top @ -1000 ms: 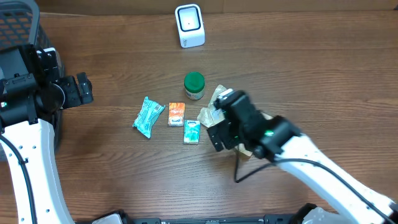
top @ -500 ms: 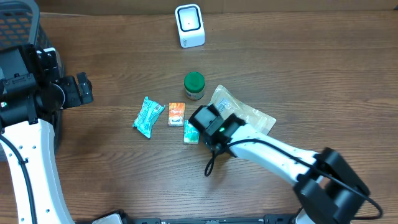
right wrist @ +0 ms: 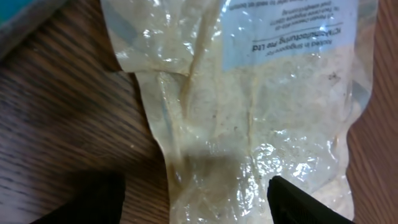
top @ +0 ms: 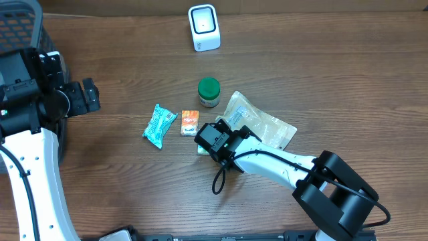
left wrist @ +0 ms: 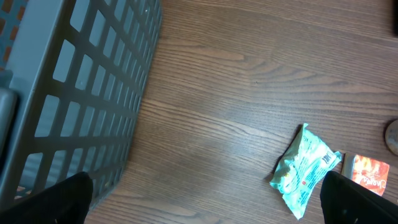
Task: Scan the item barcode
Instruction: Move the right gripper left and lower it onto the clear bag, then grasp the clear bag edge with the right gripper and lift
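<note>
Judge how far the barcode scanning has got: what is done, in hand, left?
Done: nothing visibly; no item is at the white scanner. In hand: the right gripper is low over the clear pouch, jaws open astride its end, not gripping. The left gripper hangs open beside the basket. Left: grasp an item, lift it, show its barcode to the scanner.

- Table (top: pixel 348 80): brown wood grain, matt.
- Pouch (right wrist: pixel 261 124): clear plastic, glossy, crinkled.
- Teal packet (left wrist: pixel 305 171): shiny, creased plastic film.
- Basket (left wrist: pixel 93 93): grey plastic lattice, matt.
- Scanner (top: pixel 204 28): smooth white plastic.
</note>
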Robot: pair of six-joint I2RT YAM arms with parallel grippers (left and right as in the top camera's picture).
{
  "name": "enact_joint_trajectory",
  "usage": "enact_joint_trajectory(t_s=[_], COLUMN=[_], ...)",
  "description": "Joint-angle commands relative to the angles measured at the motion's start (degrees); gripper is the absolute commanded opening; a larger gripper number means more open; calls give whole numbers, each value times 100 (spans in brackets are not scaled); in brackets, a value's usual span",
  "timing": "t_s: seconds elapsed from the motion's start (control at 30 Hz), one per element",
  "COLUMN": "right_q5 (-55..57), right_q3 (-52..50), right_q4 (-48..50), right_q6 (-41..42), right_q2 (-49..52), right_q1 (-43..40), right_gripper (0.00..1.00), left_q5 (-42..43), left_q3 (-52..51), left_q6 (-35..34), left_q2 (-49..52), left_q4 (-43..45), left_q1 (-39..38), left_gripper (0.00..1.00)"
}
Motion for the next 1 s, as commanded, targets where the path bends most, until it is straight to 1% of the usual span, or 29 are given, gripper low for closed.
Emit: enact_joint_trajectory(t_s=[0.0,0.23,0.33,0.37,0.43,0.5,0.6,0.67,0.7,0.87,0.97], right_q5=[382,732,732,713,560,254,-297,-422,-431,-431,-433], right_q3=[-17,-520,-717,-748,-756,-756,-756,-756,-756,-739,-560], right_q4=[42,474,782,870,1012,1174,1335,1349,1346,1346,1145], right_q6=[234,254,323,361,361,361,358,361,361,413,822], right_q2=[61,61,61,61,61,61,61,61,61,59,28], right_q1=[-4,-127,-369,-487,-717,-927,-1150,-1217,-1233,-1231,-1233], right_gripper=[76,81,80,78,72,60,30,8,4,4,4], left_q5=[50,50,50,50,50,50,50,50,50,50,50], left_q3=[33,33,33,33,33,33,33,33,33,33,33], left_q6=[66,66,66,66,66,66,66,66,66,66,66], left_q2=[22,22,22,22,22,22,22,22,22,22,22], left_q4=[20,17,20,20,17,20,20,20,20,20,20], left_q1=[-13,-13,-13,-13,-13,-13,-13,-13,-13,-13,-13], left_gripper=[100,100,100,100,100,100,100,100,100,100,100])
